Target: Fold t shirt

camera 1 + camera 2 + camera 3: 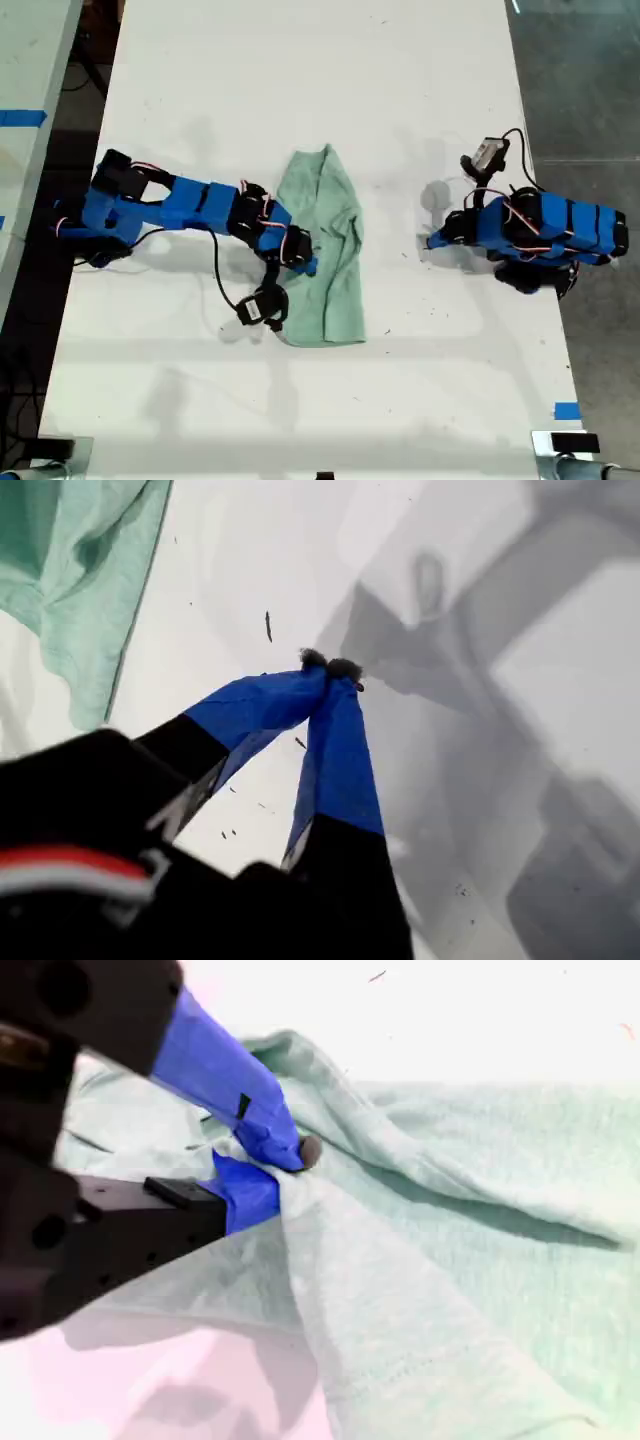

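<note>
The pale mint-green t shirt (330, 215) lies wrinkled and folded into a long narrow strip in the middle of the white table (300, 80). My second gripper (308, 262) reaches in from the exterior view's left and is shut on a bunched ridge of the t shirt (450, 1260); in its wrist view the blue fingertips (278, 1140) pinch the cloth. My first gripper (432, 241) sits at the exterior view's right, well apart from the shirt. Its fingers (340, 740) are shut on nothing above bare table, and a shirt (70, 590) edge shows beyond them.
A blue tape mark (566, 410) is stuck near the table's edge at the exterior view's lower right. Dark floor (580, 90) runs along that side. A second pale table (30, 60) with blue tape stands at the exterior view's left. Black cables loop near both arms.
</note>
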